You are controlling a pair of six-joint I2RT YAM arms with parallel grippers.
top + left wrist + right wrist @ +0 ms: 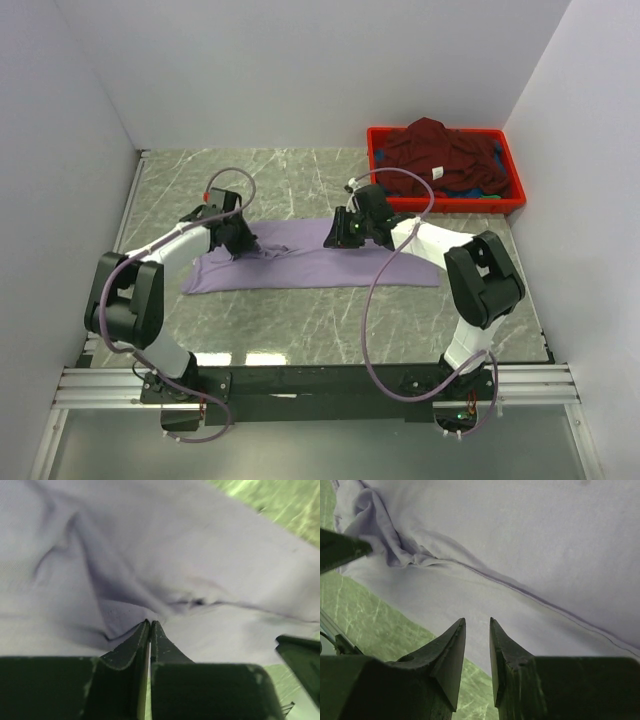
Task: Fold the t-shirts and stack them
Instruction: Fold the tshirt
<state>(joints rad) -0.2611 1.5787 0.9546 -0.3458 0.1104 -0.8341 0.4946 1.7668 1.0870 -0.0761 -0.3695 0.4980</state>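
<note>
Left gripper [150,623] pinches the purple shirt [310,265]; right gripper [476,622] stands slightly parted over it. Red crate [450,206] holds a maroon shirt [440,150].

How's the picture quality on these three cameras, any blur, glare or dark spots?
Top view: sharp and evenly lit, with pale glare along the near edge of the table. Left wrist view: the lavender t-shirt looks soft and blurred, jaws dark. Right wrist view: crisper, the shirt's seam readable, jaws in shadow.
</note>
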